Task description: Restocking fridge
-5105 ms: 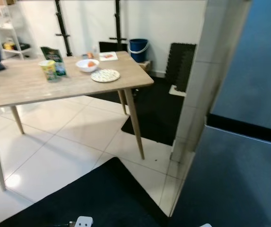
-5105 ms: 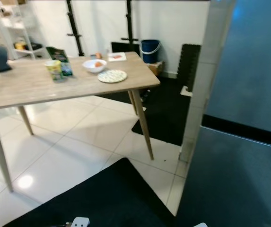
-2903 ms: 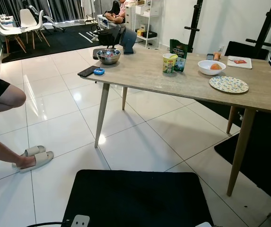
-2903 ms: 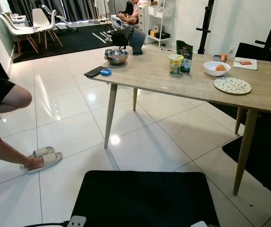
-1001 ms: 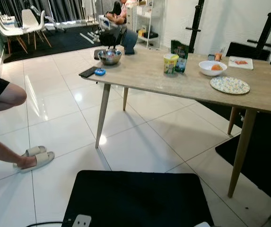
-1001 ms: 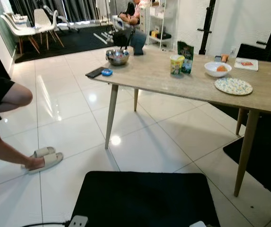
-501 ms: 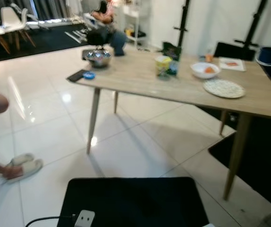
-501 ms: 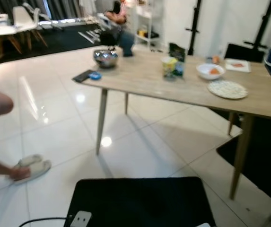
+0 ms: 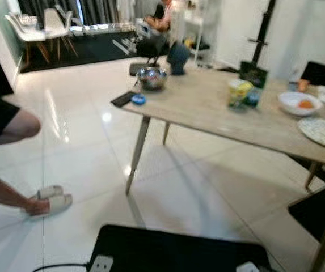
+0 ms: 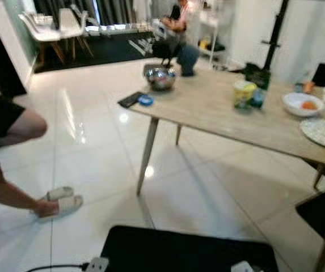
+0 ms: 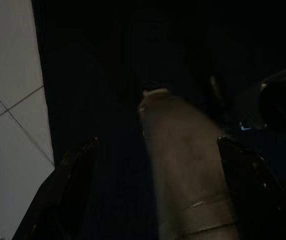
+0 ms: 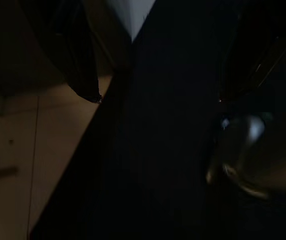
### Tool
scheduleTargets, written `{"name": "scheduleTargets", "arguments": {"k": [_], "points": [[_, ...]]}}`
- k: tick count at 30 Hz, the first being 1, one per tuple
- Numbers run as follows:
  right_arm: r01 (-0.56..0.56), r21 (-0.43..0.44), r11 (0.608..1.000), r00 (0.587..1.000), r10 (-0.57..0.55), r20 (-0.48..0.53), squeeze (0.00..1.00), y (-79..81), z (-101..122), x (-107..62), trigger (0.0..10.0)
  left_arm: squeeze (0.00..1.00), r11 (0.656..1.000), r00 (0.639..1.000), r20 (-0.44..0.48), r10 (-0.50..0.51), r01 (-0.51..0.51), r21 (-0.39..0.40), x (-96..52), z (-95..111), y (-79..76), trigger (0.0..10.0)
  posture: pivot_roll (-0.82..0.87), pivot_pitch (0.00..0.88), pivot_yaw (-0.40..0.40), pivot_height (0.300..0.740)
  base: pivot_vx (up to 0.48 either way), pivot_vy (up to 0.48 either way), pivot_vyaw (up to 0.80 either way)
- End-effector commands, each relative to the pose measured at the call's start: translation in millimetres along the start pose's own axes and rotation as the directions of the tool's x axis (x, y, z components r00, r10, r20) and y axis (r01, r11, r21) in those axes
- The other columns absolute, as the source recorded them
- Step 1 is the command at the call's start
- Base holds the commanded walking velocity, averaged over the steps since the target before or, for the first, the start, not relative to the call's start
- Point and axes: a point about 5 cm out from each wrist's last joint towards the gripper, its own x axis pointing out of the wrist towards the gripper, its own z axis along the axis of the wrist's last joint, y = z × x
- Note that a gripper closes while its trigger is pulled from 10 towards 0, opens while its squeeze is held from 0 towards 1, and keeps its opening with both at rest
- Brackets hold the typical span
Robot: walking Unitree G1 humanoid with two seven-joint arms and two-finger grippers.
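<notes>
Two eye views have swung leftward since a second ago, blurred: camera turning, wooden surface (image 10: 219,110) unmoved. Yellow tub (image 10: 243,93) and white bowl (image 10: 300,103) await pickup. Left claw (image 11: 157,190) and right claw (image 12: 155,60) hang spread apart, empty.

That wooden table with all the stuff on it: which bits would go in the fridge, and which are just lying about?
Likely for the fridge (a guess):
- yellow tub
- green packet
- white bowl holding something orange

Just lying about:
- metal bowl
- dark phone
- small blue object
- patterned plate
- the table itself
- black mat on the floor
- a person's slippered foot
</notes>
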Motion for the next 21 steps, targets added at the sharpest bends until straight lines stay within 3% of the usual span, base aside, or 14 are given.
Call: {"name": "scheduleTargets", "arguments": {"k": [1, 21], "points": [[0.002, 0.007, 1.000, 1.000, -0.001, -0.018, 0.00, -2.1, -6.4, -0.9, 10.0, 0.00, 1.000, 1.000, 0.008, -0.003, 0.003, 0.023, 0.7, 5.2, -0.5, 10.0, -0.04, 0.000, 0.029, 0.740, 0.360, 0.000, 0.00], [-0.002, 0.004, 1.000, 1.000, 0.002, -0.013, 0.00, -2.3, -5.8, -1.0, 10.0, 0.00, 1.000, 1.000, 0.009, -0.005, 0.005, 0.026, 0.9, 5.8, -1.0, 10.0, -0.04, 0.000, 0.031, 0.740, 0.362, 0.000, 0.00]]}}
